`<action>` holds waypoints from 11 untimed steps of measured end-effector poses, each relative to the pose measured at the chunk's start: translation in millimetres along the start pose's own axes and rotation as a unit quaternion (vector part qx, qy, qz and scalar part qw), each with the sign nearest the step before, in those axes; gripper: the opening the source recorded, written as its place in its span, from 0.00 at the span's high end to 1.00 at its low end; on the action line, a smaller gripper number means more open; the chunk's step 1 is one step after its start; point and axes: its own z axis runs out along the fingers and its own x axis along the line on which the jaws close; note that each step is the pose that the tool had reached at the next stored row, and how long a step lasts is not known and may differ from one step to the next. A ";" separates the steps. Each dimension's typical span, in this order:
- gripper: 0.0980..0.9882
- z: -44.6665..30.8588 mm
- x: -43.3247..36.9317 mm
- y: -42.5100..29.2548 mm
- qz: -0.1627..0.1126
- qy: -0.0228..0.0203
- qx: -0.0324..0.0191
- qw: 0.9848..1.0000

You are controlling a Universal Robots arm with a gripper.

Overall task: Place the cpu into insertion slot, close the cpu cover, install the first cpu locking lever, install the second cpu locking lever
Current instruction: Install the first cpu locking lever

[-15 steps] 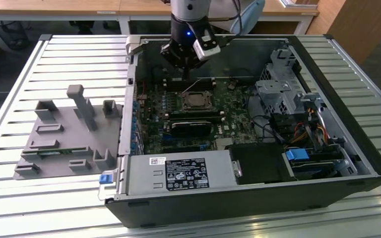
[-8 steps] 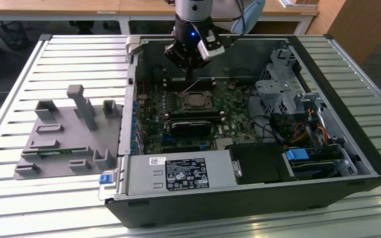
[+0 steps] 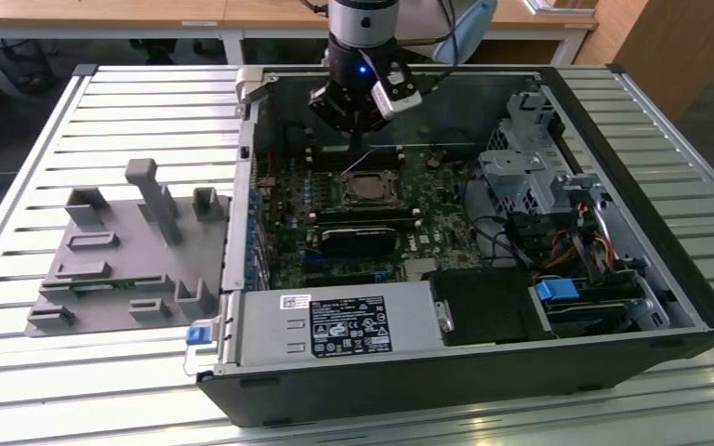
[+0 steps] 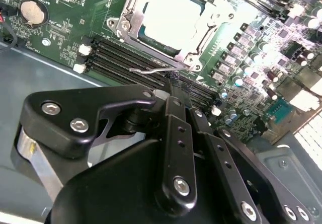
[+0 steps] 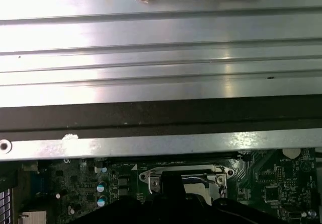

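Cpu (image 4: 173,15) sits in the insertion slot (image 4: 142,31), mid-motherboard (image 4: 65,22). Cpu cover (image 4: 151,47) lies flat over its rim. Gripper (image 4: 173,85) is clenched with nothing between the fingers, its tips right at a wire locking lever (image 4: 146,69) on the side toward the memory slots (image 4: 126,58). Reads as the lever stage. Judgement: the thin wire calls for a steady downward push, then a sideways tuck under its catch.
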 end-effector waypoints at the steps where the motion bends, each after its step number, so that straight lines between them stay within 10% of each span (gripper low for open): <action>1: 0.99 1.1 -0.8 0.0 0.000 0.000 0.000 1.000; 11: 0.99 11.0 -11.9 0.7 0.000 0.000 0.000 1.000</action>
